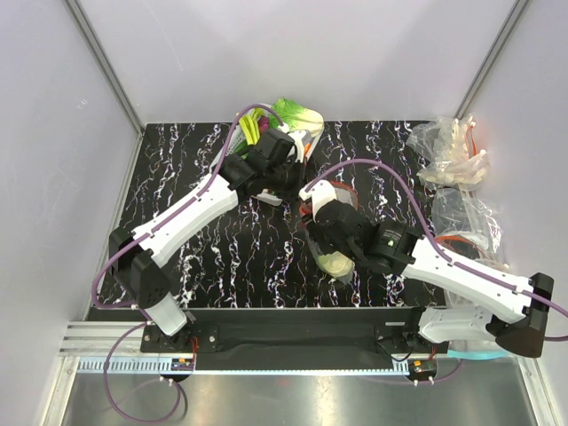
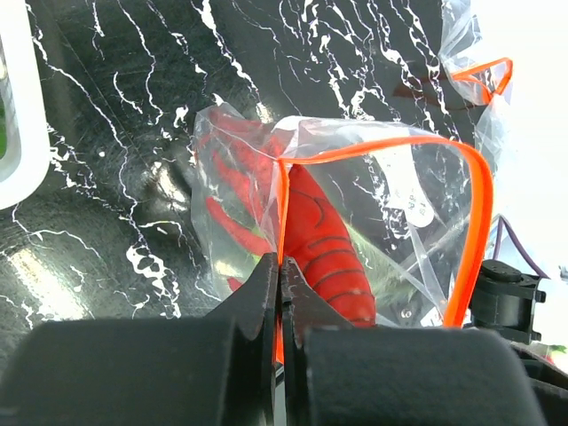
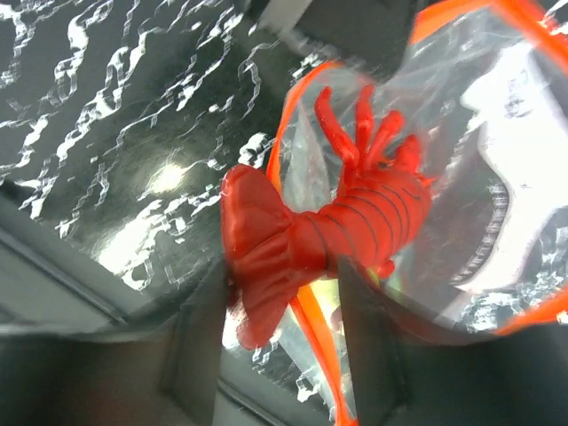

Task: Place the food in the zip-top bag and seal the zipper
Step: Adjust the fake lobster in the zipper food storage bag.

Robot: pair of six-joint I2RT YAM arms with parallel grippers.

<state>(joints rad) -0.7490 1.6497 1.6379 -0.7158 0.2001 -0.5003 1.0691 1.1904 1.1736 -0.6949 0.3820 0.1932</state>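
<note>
The zip-top bag (image 2: 404, 209) is held up with its mouth open, the red-orange zipper (image 2: 390, 145) curving round the opening. My left gripper (image 2: 281, 271) is shut on one end of that strip. The red lobster (image 3: 355, 222) lies head-first in the mouth, claws inside and tail fan (image 3: 257, 257) sticking out. Around the tail, my right gripper (image 3: 282, 284) is open: its left finger touches the tail and its right finger is against the lobster too. In the top view the round pale cabbage (image 1: 335, 263) lies in the zip-top bag beside the right wrist.
A white tray (image 1: 306, 138) with leafy green bok choy (image 1: 297, 114) stands at the back, just behind the left gripper (image 1: 282, 174). A crumpled clear plastic heap (image 1: 451, 155) and another clear bag (image 1: 466, 217) lie at the right side of the black marbled table (image 1: 222, 257).
</note>
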